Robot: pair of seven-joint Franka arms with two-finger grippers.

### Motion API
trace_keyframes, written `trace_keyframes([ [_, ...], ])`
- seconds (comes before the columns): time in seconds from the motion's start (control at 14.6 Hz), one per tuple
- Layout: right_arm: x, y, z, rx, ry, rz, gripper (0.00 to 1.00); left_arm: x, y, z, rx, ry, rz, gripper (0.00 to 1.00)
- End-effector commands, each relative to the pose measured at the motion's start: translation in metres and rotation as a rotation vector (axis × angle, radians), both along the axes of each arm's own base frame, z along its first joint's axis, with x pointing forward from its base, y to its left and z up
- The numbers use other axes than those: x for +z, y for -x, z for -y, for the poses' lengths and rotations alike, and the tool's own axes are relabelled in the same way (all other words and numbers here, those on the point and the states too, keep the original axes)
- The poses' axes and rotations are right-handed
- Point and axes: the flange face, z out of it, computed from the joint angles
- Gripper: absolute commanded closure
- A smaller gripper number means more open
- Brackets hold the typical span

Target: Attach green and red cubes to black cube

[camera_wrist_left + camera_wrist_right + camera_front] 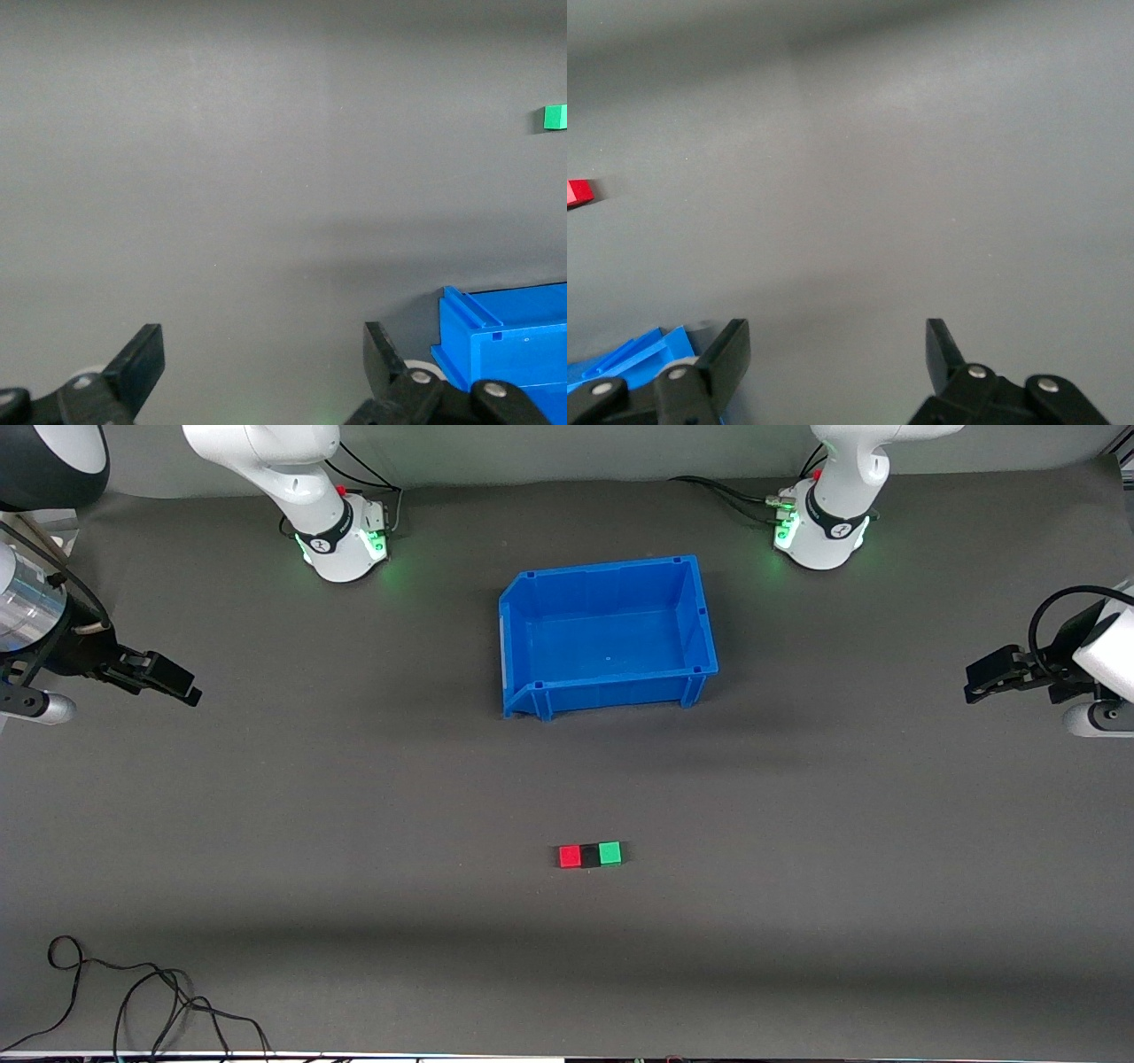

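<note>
Three cubes sat in a tight row on the grey mat (354, 797), touching: red cube (570, 856) at the right arm's end of the row, black cube (589, 856) in the middle, green cube (610, 854) at the left arm's end. Row lay nearer to the front camera than the blue bin (608, 635), well apart from it. Bin stood between the two arm bases and nothing showed in it.

Right gripper (168, 677) hung over the mat at the right arm's end of the table, fingers spread wide, holding nothing. Relative to it, the cube row was well away, toward the table's middle and nearer the front camera; the bin was also off toward the middle. Right wrist view showed both black fingers (728, 354) parted, bare mat between them, a corner of the bin beside one finger, and the red cube's edge at the frame border.

Left gripper (988, 677) hung over the mat at the left arm's end, fingers also apart and empty. From it, the cubes were well apart toward the middle and nearer the front camera. Left wrist view showed its fingers (142, 359) spread, the bin's corner near one finger, and the green cube small at the frame edge.

Loose black cable (133, 996) lay on the mat at the edge nearest the front camera, toward the right arm's end.
</note>
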Motion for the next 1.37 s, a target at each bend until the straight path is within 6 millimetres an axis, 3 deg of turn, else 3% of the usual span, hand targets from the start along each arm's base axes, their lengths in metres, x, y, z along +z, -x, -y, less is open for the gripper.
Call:
trace_keyframes([
  [0.0, 0.007, 0.006, 0.008, 0.037, 0.019, 0.015, 0.11, 0.006, 0.006, 0.002, -0.016, -0.015, -0.001, 0.0],
  [0.27, 0.006, 0.006, 0.009, 0.034, 0.019, 0.001, 0.11, 0.005, 0.006, 0.001, -0.016, -0.017, -0.003, 0.0],
  [0.55, 0.017, -0.01, 0.015, 0.027, 0.017, 0.029, 0.11, 0.005, 0.006, 0.002, -0.016, -0.015, -0.003, 0.0],
  [1.3, 0.014, -0.006, 0.013, 0.03, 0.017, 0.0, 0.11, 0.005, 0.006, 0.002, -0.017, -0.015, -0.004, 0.0],
])
